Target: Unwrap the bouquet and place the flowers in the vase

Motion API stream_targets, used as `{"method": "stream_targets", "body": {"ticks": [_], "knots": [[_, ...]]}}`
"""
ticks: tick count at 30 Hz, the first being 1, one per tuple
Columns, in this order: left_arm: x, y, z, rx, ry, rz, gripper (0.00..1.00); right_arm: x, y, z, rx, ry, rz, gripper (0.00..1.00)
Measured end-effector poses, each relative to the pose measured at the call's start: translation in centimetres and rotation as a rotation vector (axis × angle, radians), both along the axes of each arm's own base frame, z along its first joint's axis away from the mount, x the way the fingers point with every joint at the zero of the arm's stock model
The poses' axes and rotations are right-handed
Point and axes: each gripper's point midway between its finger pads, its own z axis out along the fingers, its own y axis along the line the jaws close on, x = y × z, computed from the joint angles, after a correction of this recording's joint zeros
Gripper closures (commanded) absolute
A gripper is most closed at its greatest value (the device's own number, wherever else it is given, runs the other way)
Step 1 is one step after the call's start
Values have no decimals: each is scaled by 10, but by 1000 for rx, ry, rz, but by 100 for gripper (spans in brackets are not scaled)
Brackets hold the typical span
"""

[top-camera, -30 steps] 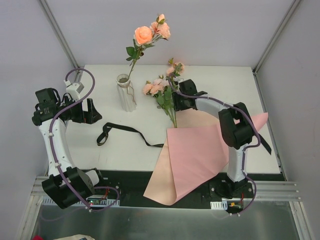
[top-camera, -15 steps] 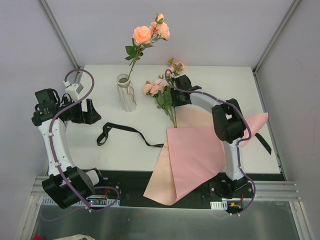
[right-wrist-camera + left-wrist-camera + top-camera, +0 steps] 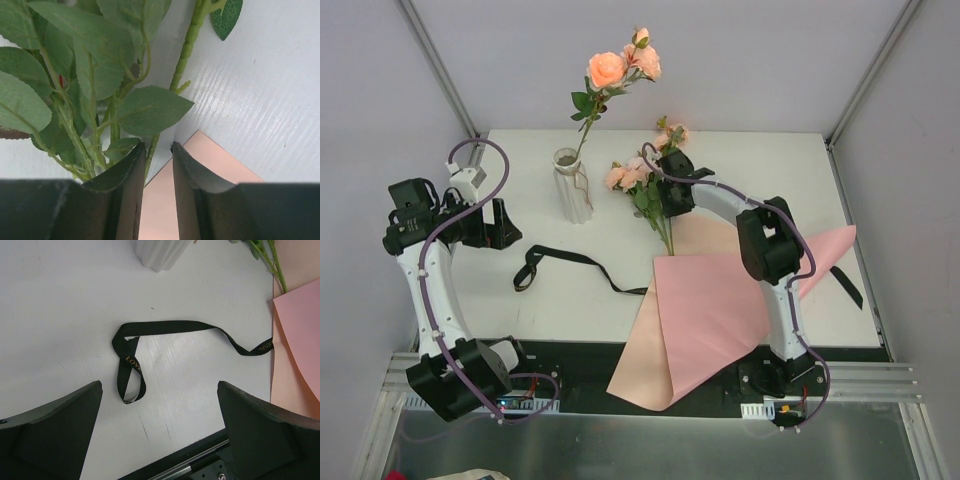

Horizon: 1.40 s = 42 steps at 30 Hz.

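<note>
My right gripper (image 3: 158, 148) sits narrow around a thin green rose stem (image 3: 186, 50), low centre; I risk pinching the green leaves (image 3: 150, 107) or slipping off.

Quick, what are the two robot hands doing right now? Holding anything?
Left gripper: open, holding nothing.
Right gripper: jaws narrow, with a flower stem between them; cannot tell if it grips.

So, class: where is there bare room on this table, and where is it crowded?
Free: the back right corner of the table, behind the right arm; and the strip between the black ribbon and the near edge, left of the pink paper. Crowded: around the vase and lying flowers.
</note>
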Motion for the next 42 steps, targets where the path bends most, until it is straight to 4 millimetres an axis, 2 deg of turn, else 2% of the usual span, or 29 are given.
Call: {"method": "stream_targets", "body": {"ticks": [3, 4, 6, 12, 15, 19, 21, 25, 29, 31, 33, 38, 40, 42], "knots": [[-1, 1, 3, 10, -13, 5, 1, 0, -1, 0, -4, 3, -2, 84], [-2, 1, 4, 13, -17, 6, 1, -1, -1, 0, -6, 6, -5, 92], [-3, 0, 6, 21, -25, 7, 1, -1, -2, 0, -9, 6, -8, 97], [-5, 1, 8, 33, -34, 12, 1, -1, -7, 2, -19, -10, -35, 99], [-5, 1, 8, 35, -33, 14, 1, -5, -14, 14, -19, -34, -49, 99], [-6, 1, 9, 37, -35, 15, 1, -8, -25, 55, 30, -115, -79, 99], [-7, 0, 10, 39, -39, 15, 1, -6, -33, 90, 77, -194, -108, 99], [-8, 0, 15, 45, -51, 16, 1, -2, -48, 173, 195, -400, -180, 99], [-6, 1, 23, 54, -69, 16, 1, -12, -60, 230, 298, -567, -229, 99], [-6, 1, 25, 57, -75, 17, 1, -20, -65, 246, 346, -641, -239, 99], [-7, 0, 25, 58, -77, 17, 1, -28, -69, 252, 385, -700, -238, 99], [-8, -1, 26, 55, -73, 17, 1, -48, -70, 243, 442, -792, -206, 99], [-9, -1, 26, 53, -71, 18, 1, -52, -65, 257, 476, -837, -189, 99], [-9, -1, 29, 52, -73, 21, 1, -59, -60, 283, 522, -905, -165, 99]]}}
